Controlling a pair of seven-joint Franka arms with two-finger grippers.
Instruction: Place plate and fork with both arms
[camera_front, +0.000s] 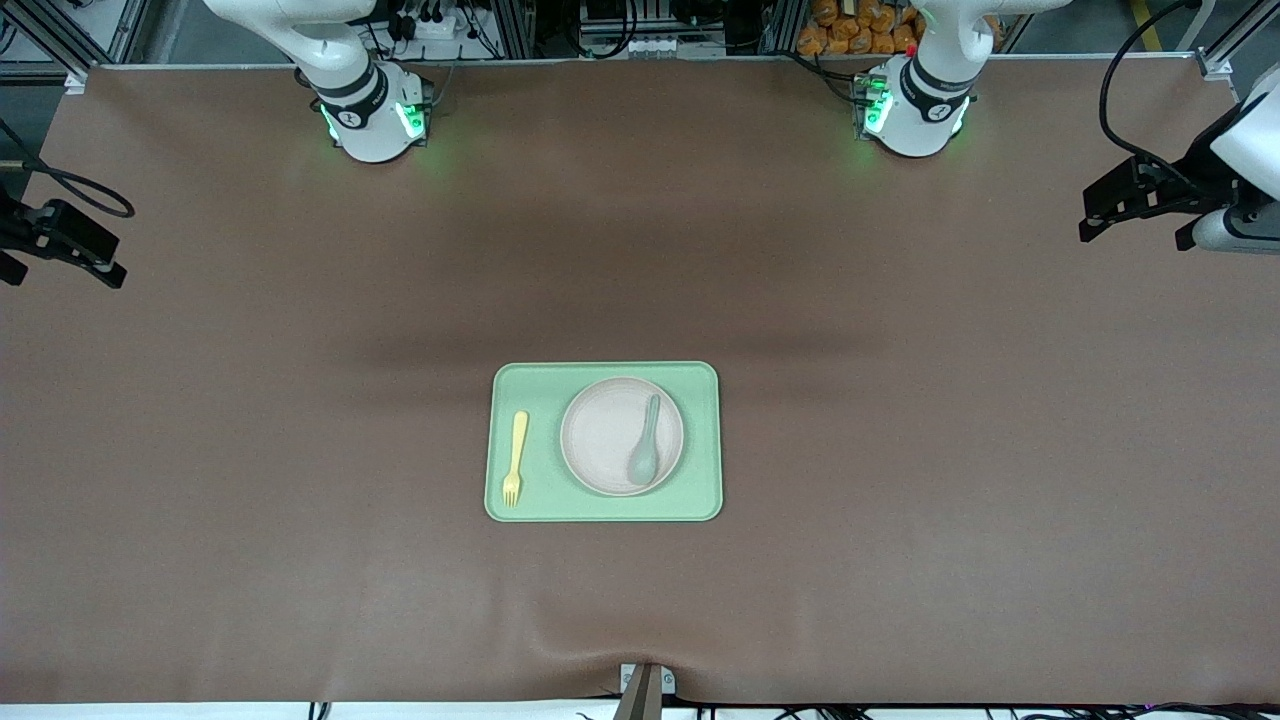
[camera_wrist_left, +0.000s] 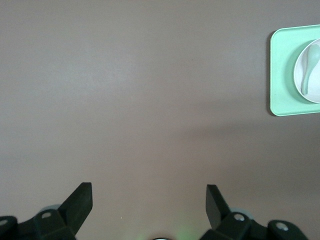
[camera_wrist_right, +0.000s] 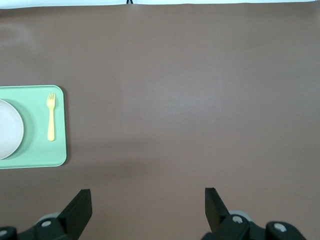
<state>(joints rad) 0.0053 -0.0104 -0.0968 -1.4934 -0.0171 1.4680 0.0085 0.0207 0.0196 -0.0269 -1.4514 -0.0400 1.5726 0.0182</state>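
Note:
The pale beige-pink plate (camera_front: 603, 437) lies on the light-green tray (camera_front: 540, 500) in the middle of the table. The pale yellow fork (camera_front: 515, 458) lies on the tray beside the plate, toward the right arm's end, tines toward the front camera. My left gripper (camera_wrist_left: 149, 192) is open and empty, up over bare table at the left arm's end. My right gripper (camera_wrist_right: 148, 197) is open and empty, up over bare table at the right arm's end. The right wrist view shows the fork (camera_wrist_right: 50, 116) and part of the plate (camera_wrist_right: 7, 130). The left wrist view shows the plate's edge (camera_wrist_left: 315, 85).
A grey-green spoon (camera_front: 645, 450) lies on the plate, bowl toward the front camera; it also shows in the left wrist view (camera_wrist_left: 309, 70). The brown table mat (camera_front: 900, 450) surrounds the tray. The arm bases (camera_front: 370, 115) stand at the table's top edge.

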